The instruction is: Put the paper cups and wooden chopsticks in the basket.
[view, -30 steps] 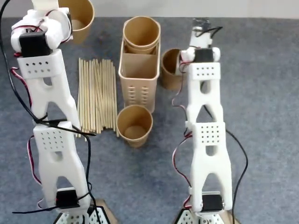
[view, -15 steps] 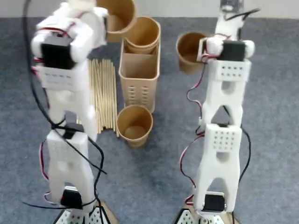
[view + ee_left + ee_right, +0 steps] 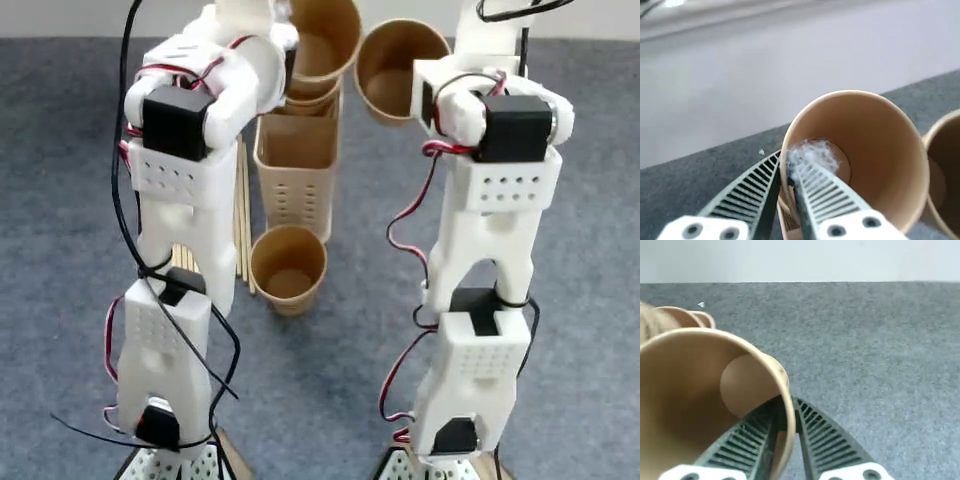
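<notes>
You have a grey, carpet-like table [image 3: 60, 250]. The basket [image 3: 296, 170] stands upright on it, with one cup [image 3: 288, 268] open side up just beside its near end. The chopsticks [image 3: 241, 215] lie flat alongside the basket, partly hidden. The arm bases [image 3: 170, 462] sit at the near edge.

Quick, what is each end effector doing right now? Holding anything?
Left end effector: shut on a paper cup, pinching its rim.
Right end effector: shut on another paper cup, pinching its rim.
</notes>
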{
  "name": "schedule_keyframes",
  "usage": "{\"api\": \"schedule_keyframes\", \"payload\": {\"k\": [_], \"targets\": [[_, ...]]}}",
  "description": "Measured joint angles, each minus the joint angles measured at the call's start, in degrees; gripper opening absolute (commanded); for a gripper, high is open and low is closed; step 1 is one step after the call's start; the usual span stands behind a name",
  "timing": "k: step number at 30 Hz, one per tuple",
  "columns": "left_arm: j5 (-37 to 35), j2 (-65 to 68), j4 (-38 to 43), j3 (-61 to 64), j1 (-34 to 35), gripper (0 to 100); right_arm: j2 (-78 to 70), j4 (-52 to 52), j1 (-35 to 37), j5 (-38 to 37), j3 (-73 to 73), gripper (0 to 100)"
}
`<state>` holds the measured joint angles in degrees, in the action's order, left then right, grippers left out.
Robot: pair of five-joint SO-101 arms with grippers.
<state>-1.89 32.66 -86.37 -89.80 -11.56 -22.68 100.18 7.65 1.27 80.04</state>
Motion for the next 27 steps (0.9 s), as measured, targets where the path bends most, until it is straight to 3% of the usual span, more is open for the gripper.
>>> {"api": "schedule_keyframes", "payload": {"k": [8, 11, 15, 21, 27], "targets": [[0.00, 0.18, 10.29, 17.93, 1.58, 2, 0.09, 0.00, 0.62, 0.09, 0.00, 0.5], [-0.18, 0.18, 10.81, 19.78, 3.52, 10, 0.09, -1.23, 0.79, 0.09, -0.09, 0.5], [-0.09, 0.18, 11.08, 20.13, 6.07, 19, 0.09, -4.66, 1.67, 0.09, -0.26, 0.5], [0.00, 0.18, 11.08, 17.23, 6.24, 20, 0.09, -8.97, 5.80, 0.09, -0.53, 0.5], [0.00, 0.18, 10.55, 6.33, 7.47, 19, 0.09, -16.70, 8.18, 0.09, -0.62, 0.5]]}}
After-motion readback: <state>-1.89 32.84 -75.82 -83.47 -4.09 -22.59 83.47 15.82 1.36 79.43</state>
